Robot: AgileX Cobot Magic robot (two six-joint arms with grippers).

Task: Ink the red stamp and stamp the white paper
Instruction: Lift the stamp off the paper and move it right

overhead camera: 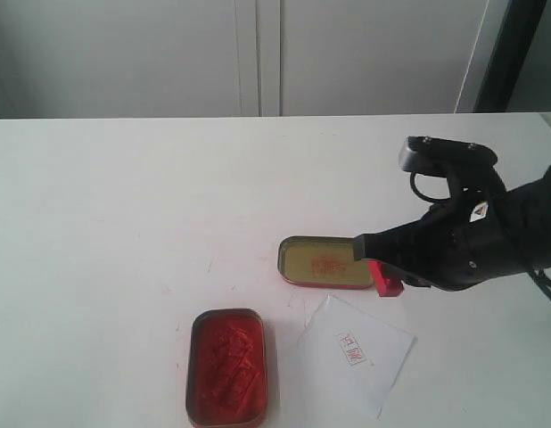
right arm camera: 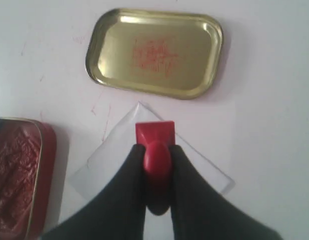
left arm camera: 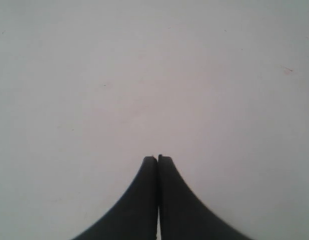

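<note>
My right gripper (overhead camera: 375, 267) is shut on the knobbed handle of the red stamp (overhead camera: 386, 283), which hangs above the table by the right end of the gold lid. In the right wrist view the stamp (right arm camera: 154, 134) sits between the dark fingers (right arm camera: 129, 175), with the white paper (right arm camera: 110, 155) beneath it. The white paper (overhead camera: 382, 357) lies at the front right and bears a red print (overhead camera: 350, 348). The open tin of red ink (overhead camera: 226, 366) stands left of the paper. My left gripper (left arm camera: 158, 159) is shut over bare white tabletop and holds nothing.
A gold tin lid (overhead camera: 324, 263) with faint red smears lies upturned behind the paper; the right wrist view shows it (right arm camera: 154, 52) beyond the stamp. The ink tin (right arm camera: 17, 175) is beside the paper there. White cabinets stand behind the table.
</note>
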